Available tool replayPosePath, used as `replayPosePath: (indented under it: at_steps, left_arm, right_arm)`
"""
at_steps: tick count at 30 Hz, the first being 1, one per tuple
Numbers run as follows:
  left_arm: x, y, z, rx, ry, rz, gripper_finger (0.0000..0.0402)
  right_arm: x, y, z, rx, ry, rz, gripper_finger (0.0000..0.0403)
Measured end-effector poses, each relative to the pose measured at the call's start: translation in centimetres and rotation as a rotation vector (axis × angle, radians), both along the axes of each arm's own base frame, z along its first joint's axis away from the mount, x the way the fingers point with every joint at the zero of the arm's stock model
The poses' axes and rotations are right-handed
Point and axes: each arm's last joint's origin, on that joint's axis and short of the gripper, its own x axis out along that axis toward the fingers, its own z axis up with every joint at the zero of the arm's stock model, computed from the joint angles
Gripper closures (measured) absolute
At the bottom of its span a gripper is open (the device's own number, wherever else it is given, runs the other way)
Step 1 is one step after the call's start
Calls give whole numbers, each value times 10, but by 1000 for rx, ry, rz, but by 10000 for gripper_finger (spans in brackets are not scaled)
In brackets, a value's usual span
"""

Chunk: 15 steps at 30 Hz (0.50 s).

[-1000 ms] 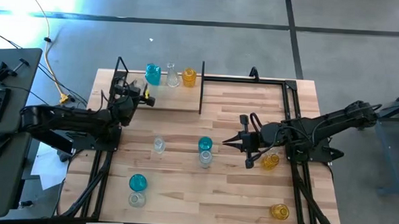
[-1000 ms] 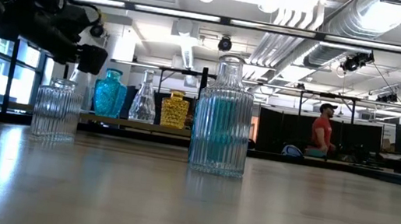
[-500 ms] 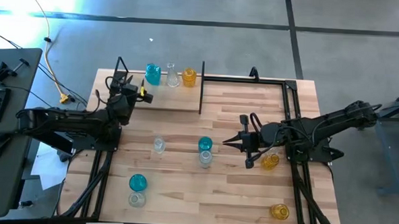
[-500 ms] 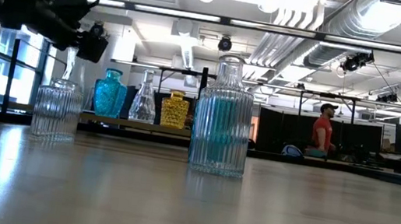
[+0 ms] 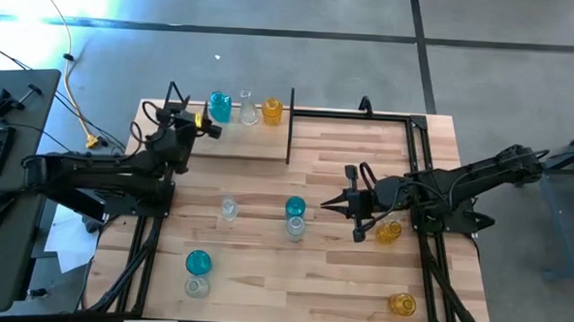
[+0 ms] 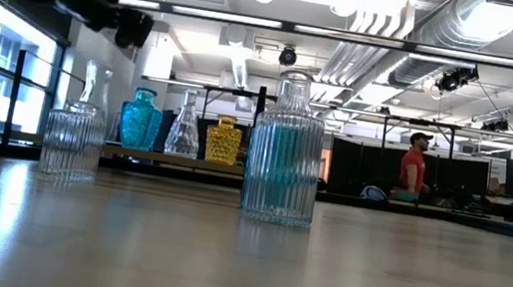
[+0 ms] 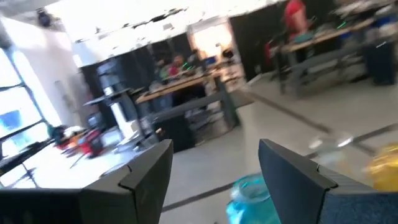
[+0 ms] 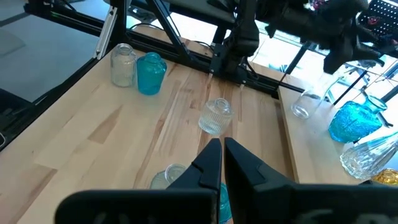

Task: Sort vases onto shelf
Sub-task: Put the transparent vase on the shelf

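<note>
Over the shelf's (image 5: 231, 142) left end, at the worktop's (image 5: 340, 280) far left corner, your left gripper (image 5: 199, 123) hovers with fingers apart and empty, near the four vases (image 5: 244, 109) lined along the shelf. Lift it clear of the end post before swinging toward the loose vases (image 5: 229, 208) mid-worktop. Your right gripper (image 5: 330, 204) waits with fingers together by the teal vase (image 5: 295, 208).
</note>
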Motion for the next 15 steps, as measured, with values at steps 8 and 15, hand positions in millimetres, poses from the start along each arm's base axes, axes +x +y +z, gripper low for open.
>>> replayPosePath:
  at_steps: [8, 15]
  left_arm:
    - [22, -46, 8, -42, 116, -301, 223]
    - [24, -70, 0, -259, 264, -471, 335]
  right_arm:
    - [0, 0, -1, -5, 11, 1, 403]
    - [0, 0, -1, -7, 11, 1, 403]
